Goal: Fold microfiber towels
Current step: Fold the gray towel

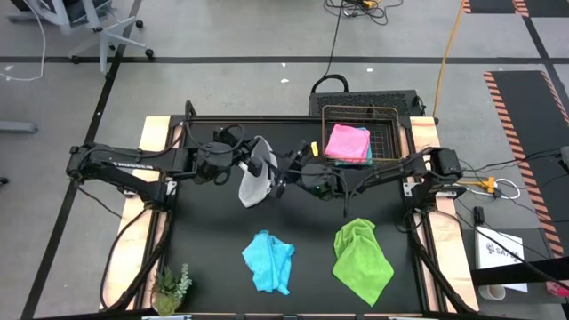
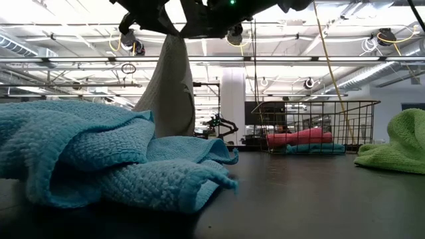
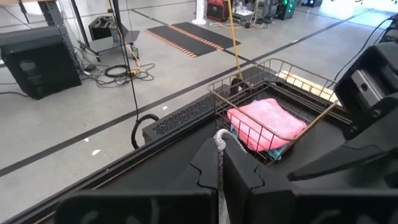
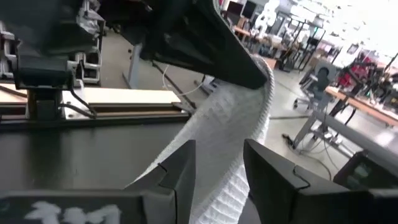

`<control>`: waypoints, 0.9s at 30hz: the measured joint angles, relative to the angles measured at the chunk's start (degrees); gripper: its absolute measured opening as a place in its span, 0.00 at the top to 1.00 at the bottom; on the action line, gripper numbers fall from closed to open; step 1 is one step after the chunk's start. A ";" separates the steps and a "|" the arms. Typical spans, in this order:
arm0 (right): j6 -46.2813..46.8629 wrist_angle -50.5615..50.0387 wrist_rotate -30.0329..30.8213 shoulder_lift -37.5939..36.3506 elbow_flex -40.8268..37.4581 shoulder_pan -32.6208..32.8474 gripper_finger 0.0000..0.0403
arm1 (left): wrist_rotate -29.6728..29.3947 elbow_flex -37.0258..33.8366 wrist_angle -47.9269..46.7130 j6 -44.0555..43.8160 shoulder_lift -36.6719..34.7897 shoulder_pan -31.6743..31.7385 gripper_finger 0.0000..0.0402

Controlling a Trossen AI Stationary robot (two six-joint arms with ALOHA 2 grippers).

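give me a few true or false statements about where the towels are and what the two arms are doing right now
1. The left gripper is shut on the white-grey towel, lifting it off the table. True.
2. The pink towel lies in the wire basket. True.
3. The lime green towel is in the basket. False: it lies on the table.
4. The right gripper has its jaws clamped shut. False: its jaws stand open around the hanging towel.
5. A light blue towel lies crumpled on the table. True.

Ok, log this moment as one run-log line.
left gripper: shut on white towel, lifted | right gripper: open around its hanging edge | basket: pink towel
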 joint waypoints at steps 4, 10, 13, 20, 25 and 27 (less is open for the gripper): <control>1.91 -2.84 0.00 0.02 0.00 -0.59 0.68 | 0.02 0.00 1.45 0.62 0.01 0.00 0.99; 1.61 -5.31 0.26 0.02 0.00 -1.77 0.68 | 1.18 0.00 3.37 1.13 0.01 -0.82 0.98; -1.20 -7.26 0.34 0.02 0.00 -1.76 0.68 | 1.27 0.00 3.30 1.32 -0.11 -1.92 0.99; -4.79 -11.32 0.50 0.00 0.00 -1.70 0.68 | 1.09 0.00 2.84 1.25 -0.19 -3.92 0.99; -6.52 -16.82 2.28 -1.13 0.00 -1.17 0.68 | 1.05 0.00 2.35 1.13 -0.19 -4.26 0.98; -7.46 -19.44 4.45 -2.10 0.00 -0.81 0.68 | 1.05 0.00 2.25 1.13 -0.19 -4.26 0.99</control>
